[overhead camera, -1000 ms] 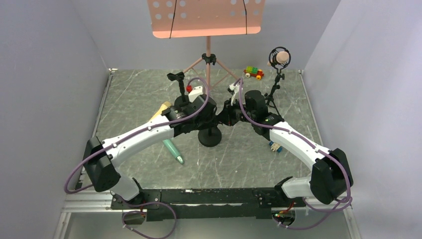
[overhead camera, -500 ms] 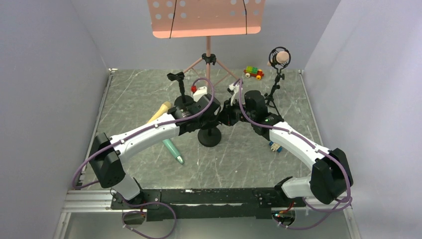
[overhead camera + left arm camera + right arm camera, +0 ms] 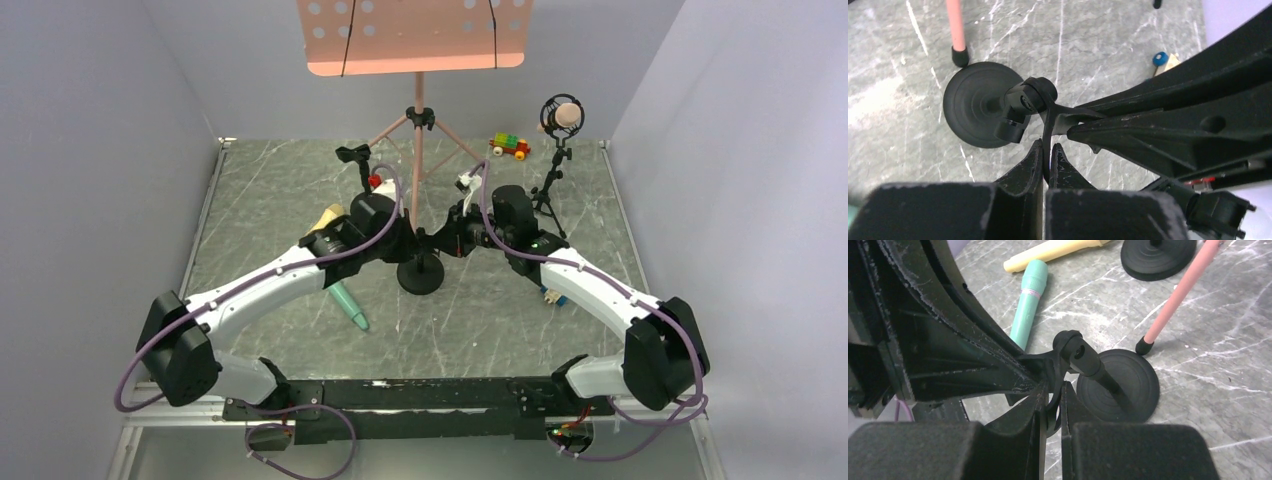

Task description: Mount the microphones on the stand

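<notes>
Right now both arms meet over the centre stand [image 3: 421,274], a short black post on a round base in the middle of the counter [image 3: 270,190]. At the top of the post sits a black clip [image 3: 1023,102], tilted to one side and holding nothing. The left claw [image 3: 1046,149] is pinched together on one thin prong of that clip, its fingers almost touching with only the prong between them. The right claw [image 3: 1053,387] reaches in from the other side of the stand and is likewise clamped on a curved prong of the same clip, so the two claws sit tip to tip just above the base.

The teal microphone [image 3: 1028,305] lies flat on the counter on the left arm's side of the centre stand, near its base but not touching it. The yellow microphone [image 3: 1053,251] lies flat just beyond the teal one, farther from the stand and partly under the left arm in the top view. The pink microphone [image 3: 566,118] is well apart from the centre stand, towards the back on the right arm's side, seated in the ring mount of a tripod stand [image 3: 552,190].

Behind the centre stand rises a pink music stand [image 3: 415,35], with one rubber-tipped leg [image 3: 1180,292] planted just beside the round base. A coloured brick car [image 3: 510,147] stands farther back.
</notes>
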